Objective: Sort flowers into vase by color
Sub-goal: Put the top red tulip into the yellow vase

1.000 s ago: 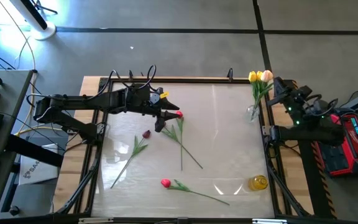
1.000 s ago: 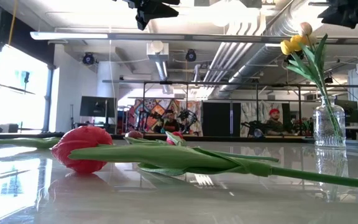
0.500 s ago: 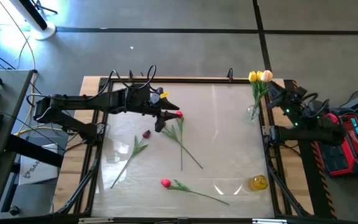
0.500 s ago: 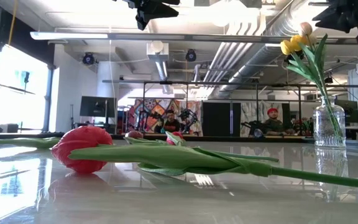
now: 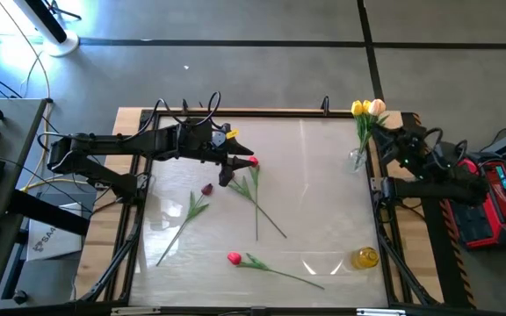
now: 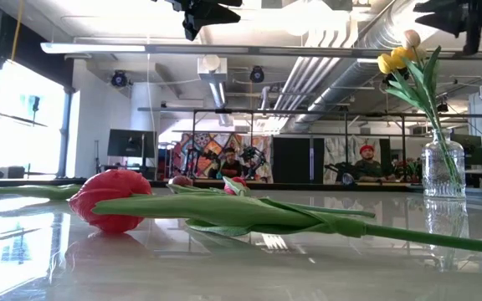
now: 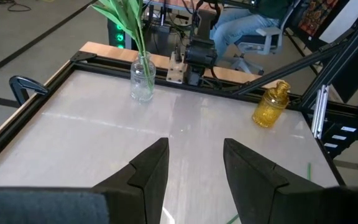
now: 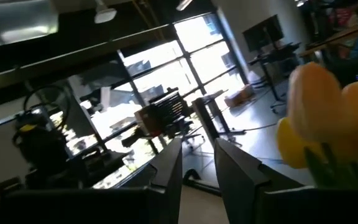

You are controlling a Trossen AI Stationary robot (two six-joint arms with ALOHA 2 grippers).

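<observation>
Left pincer [image 5: 229, 169] empty, parted, over red tulip [image 5: 251, 161] — right pincer [image 8: 197, 165] seemingly parted, empty.

My dark fingers [image 7: 151, 171] look like matt plastic. The table [image 5: 314, 184] under me is glossy and mirror-smooth; the clear vase [image 5: 358, 158] and amber bottle [image 5: 365, 257] look like glass.

Three tulips, two yellow [image 5: 357, 108] and one peach [image 5: 377, 107], stand upright in the clear glass vase [image 5: 358, 159] at the table's right edge. A red tulip [image 5: 251, 161], a maroon tulip [image 5: 206, 189] and a second red tulip [image 5: 234, 258] lie flat mid-table, stems splayed. An amber vase [image 5: 365, 257] stands near the right front corner.
</observation>
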